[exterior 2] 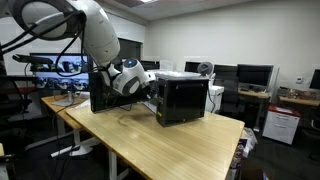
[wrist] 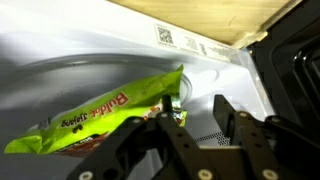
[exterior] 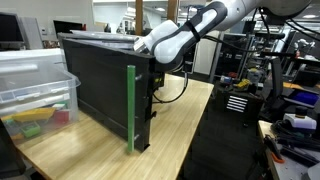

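In the wrist view a lime-green snack bag with red lettering lies on the glass turntable inside a white microwave cavity. My gripper is open. Its left finger is at the bag's right end and its right finger is over bare floor, with nothing between them. In both exterior views my wrist reaches into the open front of the black microwave, so the fingers are hidden there.
The microwave stands on a wooden table. Its open door shows a green handle. A clear plastic bin with coloured items stands beside it. Desks with monitors and lab clutter stand behind.
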Controlling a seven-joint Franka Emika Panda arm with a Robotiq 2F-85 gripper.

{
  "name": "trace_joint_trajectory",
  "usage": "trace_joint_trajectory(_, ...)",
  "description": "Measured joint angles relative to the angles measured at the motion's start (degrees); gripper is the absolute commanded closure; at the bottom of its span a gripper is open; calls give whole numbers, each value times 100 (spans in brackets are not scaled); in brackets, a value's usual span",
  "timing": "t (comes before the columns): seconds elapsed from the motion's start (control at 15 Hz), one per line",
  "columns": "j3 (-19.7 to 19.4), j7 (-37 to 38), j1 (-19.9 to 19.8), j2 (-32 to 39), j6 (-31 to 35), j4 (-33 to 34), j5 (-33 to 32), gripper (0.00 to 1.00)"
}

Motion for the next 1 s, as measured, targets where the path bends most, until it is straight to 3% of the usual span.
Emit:
trace_joint_trajectory(0.2, -7, -59, 1, 142, -89, 23, -8, 1)
trace_joint_trajectory(0.4, -42, -232, 22, 294, -96, 110, -73, 0)
trace_joint_trajectory(1.0, -1057, -245, 764, 283, 511, 457, -77, 0)
